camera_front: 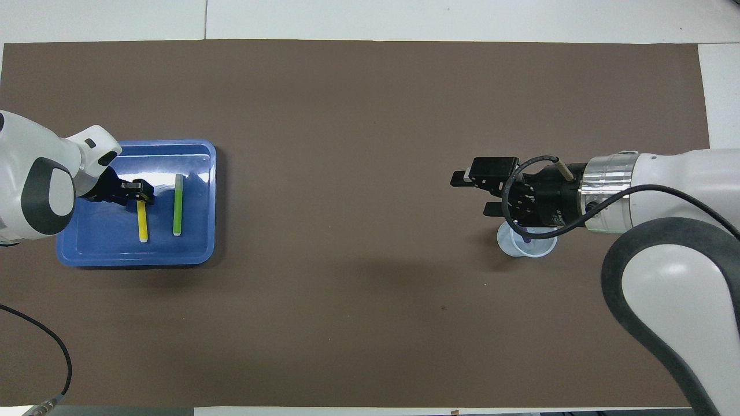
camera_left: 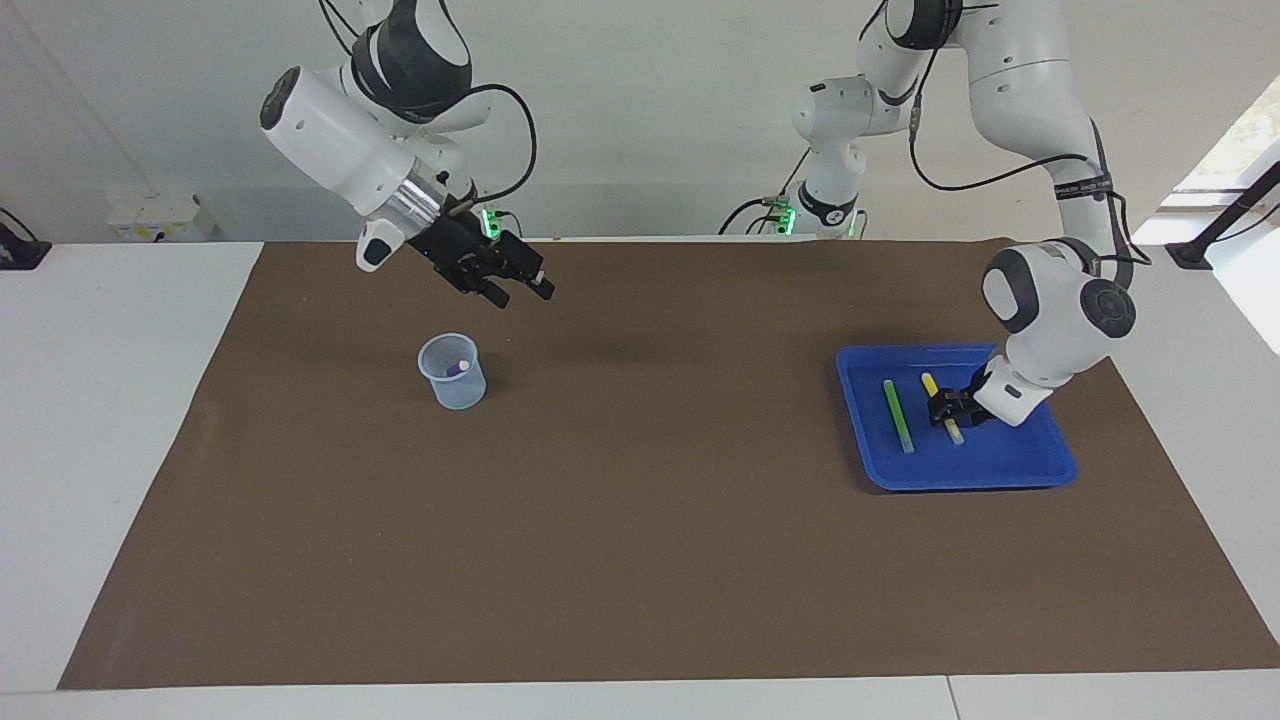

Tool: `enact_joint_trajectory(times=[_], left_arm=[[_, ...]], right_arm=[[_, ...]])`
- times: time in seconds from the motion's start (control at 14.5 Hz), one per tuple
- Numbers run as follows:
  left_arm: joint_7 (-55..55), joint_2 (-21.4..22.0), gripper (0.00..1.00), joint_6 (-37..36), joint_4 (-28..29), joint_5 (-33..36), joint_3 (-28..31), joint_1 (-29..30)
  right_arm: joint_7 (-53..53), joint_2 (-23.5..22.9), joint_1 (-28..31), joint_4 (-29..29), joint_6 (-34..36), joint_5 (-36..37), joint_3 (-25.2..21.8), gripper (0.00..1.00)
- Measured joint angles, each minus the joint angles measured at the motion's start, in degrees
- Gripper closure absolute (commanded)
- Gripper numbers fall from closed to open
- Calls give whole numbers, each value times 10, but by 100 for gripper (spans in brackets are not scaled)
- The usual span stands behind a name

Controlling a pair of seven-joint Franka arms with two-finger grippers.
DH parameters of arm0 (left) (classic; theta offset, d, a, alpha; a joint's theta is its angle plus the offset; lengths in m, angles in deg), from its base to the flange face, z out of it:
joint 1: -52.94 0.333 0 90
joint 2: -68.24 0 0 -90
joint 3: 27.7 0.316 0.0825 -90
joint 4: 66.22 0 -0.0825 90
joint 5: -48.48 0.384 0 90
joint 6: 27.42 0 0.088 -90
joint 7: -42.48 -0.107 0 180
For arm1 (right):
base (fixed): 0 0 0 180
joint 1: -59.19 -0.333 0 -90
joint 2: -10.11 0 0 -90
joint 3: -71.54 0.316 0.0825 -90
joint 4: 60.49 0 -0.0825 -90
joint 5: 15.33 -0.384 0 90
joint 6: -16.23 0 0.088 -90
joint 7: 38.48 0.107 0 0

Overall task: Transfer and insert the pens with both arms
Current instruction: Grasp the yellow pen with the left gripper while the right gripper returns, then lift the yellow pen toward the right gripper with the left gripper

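Note:
The yellow pen (camera_left: 952, 432) (camera_front: 142, 222) and the green pen (camera_left: 898, 412) (camera_front: 178, 205) lie side by side in a blue tray (camera_left: 960, 475) (camera_front: 136, 259) toward the left arm's end of the table. My left gripper (camera_left: 945, 408) (camera_front: 139, 192) is down in the tray at the yellow pen, covering part of it. The purple pen (camera_left: 459, 368) (camera_front: 526, 237) stands in a clear cup (camera_left: 455, 385) (camera_front: 537, 248) toward the right arm's end. My right gripper (camera_left: 518, 285) (camera_front: 475, 193) is open and empty, raised in the air just past the cup toward the table's middle.
A brown mat (camera_left: 640, 520) covers most of the white table. My two white arms with green-lit bases (camera_left: 825, 200) stand at the robots' edge of the table.

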Motion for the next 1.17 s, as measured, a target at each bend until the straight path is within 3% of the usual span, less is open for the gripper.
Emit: enact_joint_trajectory(times=[0.07,0.21,0.28,0.55,0.83,1.17], left_arm=[[0,1,68,1,0,1,0,0],[0,1,97,1,0,3,1,0],[0,2,100,1,0,3,1,1],[0,2,100,1,0,4,1,1],[15,2,100,-21,-18,2,-1,1],[220,27,100,-223,-157,-80,-6,-5]], right_arm=[[27,-1,-17,0,-24,-15,0,0],[91,-5,-66,0,-87,-38,1,0],[118,-7,-91,0,-120,-41,2,0],[193,-16,-171,1,-210,-42,3,0],[210,-18,-207,1,-224,-42,3,0],[210,-30,-230,1,-243,-42,3,0]])
